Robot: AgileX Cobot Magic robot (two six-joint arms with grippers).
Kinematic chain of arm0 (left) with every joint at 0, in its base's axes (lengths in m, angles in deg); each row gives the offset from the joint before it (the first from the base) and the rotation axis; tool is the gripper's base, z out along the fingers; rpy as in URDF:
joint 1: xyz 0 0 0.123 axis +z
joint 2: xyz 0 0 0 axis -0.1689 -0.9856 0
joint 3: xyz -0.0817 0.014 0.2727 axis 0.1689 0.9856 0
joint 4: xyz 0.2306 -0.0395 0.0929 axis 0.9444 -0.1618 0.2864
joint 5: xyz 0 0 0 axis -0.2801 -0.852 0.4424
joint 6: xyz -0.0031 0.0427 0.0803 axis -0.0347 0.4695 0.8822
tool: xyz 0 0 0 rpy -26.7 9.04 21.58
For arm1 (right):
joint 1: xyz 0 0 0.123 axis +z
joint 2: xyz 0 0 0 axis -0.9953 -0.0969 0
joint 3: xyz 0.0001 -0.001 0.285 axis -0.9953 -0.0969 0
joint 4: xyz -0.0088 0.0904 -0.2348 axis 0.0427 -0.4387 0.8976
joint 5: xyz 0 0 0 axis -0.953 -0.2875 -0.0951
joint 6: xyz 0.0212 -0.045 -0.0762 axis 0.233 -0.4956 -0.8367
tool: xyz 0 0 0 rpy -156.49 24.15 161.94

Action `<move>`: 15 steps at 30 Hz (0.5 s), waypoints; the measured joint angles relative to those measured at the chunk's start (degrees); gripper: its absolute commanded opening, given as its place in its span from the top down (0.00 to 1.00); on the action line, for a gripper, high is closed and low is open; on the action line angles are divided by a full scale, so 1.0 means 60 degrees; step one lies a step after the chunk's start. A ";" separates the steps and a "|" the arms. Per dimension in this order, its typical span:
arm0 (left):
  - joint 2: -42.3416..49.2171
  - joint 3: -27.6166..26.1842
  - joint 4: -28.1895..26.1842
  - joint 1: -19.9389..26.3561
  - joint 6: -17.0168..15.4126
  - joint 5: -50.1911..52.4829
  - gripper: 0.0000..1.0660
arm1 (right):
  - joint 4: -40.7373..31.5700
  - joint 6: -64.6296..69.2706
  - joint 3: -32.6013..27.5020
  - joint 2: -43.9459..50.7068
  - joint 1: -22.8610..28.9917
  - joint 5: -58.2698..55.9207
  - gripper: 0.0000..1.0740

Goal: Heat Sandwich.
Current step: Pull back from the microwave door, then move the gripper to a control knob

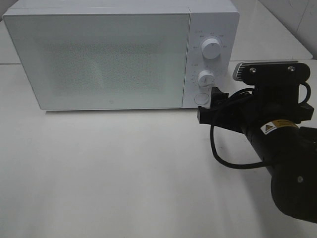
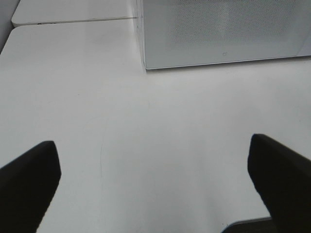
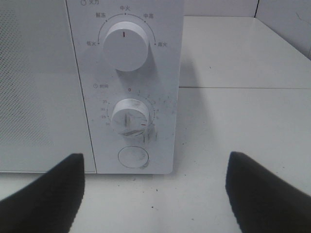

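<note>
Gaping right claw [image 3: 155,194] faces lower dial [image 3: 130,116]; scuffs show only in wrist view.

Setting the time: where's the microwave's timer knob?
In the exterior high view, the timer knob sits on the microwave's right-side panel, between the power knob above and the round button below.

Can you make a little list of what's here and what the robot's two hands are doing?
Machine: white microwave, door closed
Controls: upper knob, lower knob, round button below them
Right gripper: open, in front of the controls
Left gripper: open, over the table
Sandwich: not in view
</note>
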 measured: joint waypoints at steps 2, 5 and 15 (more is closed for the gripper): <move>0.0000 0.0000 0.0000 0.0000 0.0000 0.0000 0.02 | 0.0000 0.0000 0.0029 -0.0029 0.0000 0.0010 0.29; 0.0000 0.0000 0.0000 0.0000 0.0000 0.0000 0.02 | 0.0010 0.0038 0.0067 -0.0086 0.0000 0.0038 0.29; 0.0000 0.0000 0.0000 0.0000 0.0000 0.0000 0.02 | 0.0162 0.0095 0.0267 -0.0143 -0.0172 0.0038 0.29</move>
